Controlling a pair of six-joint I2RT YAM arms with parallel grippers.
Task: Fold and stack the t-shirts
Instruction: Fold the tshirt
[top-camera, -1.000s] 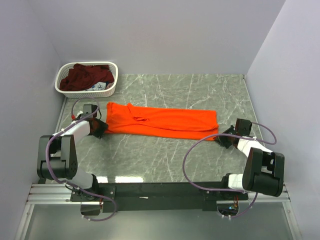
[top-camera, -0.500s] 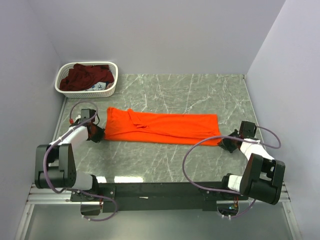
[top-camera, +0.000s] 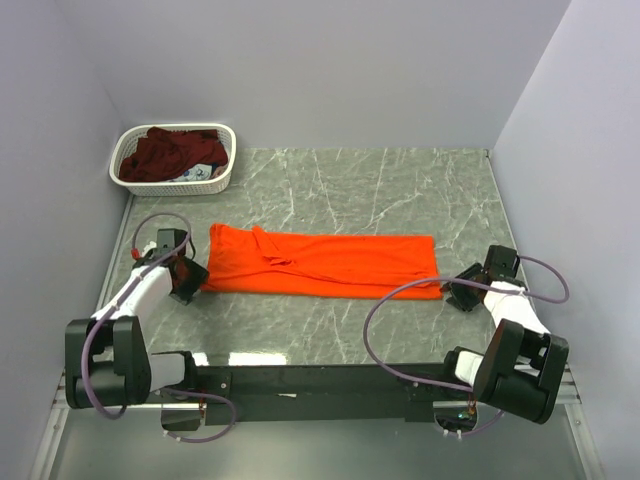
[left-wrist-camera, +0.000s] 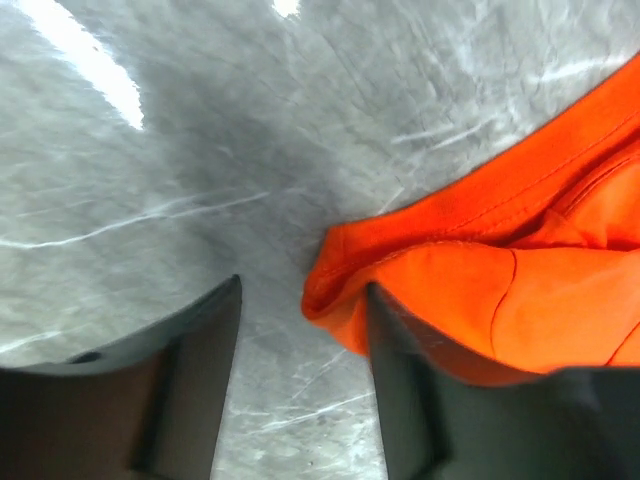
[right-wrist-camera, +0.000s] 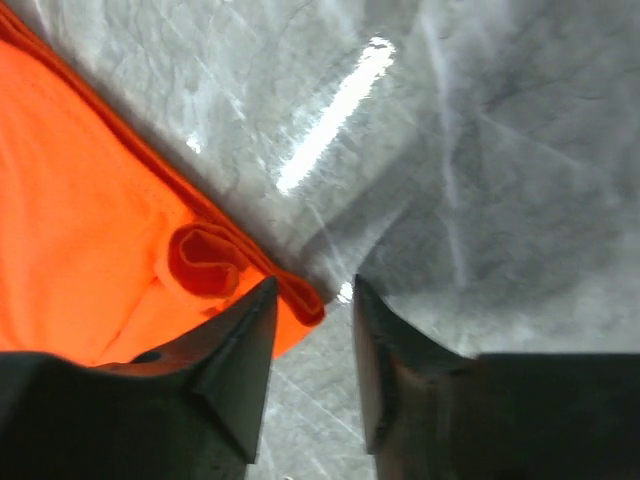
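Your orange t-shirt (top-camera: 325, 265) lies flat on the tabletop (top-camera: 400, 190) as one long folded band. It runs from left to right across the middle, with the collar end toward the left.

Your left tool (top-camera: 196, 283) sits low at the band's left end. In its wrist view the jaws stand clearly apart. The near left corner of the cloth bulges into the gap, close against the right finger (left-wrist-camera: 400, 400) and apart from the left one. Nothing is pinched, and grey marble shows between the fingers below the corner.

Your right tool (top-camera: 452, 292) sits low at the band's right end. Its jaws are parted too, by a narrower gap. The hemmed corner of the shirt, with a small rolled curl of cloth beside it, lies just ahead of the left finger (right-wrist-camera: 235, 380). The corner reaches toward the gap, but the tool has hold of nothing.

The maroon t-shirt (top-camera: 170, 155) is bunched in the white basket (top-camera: 215, 183) at the far left corner, well apart from both arms.
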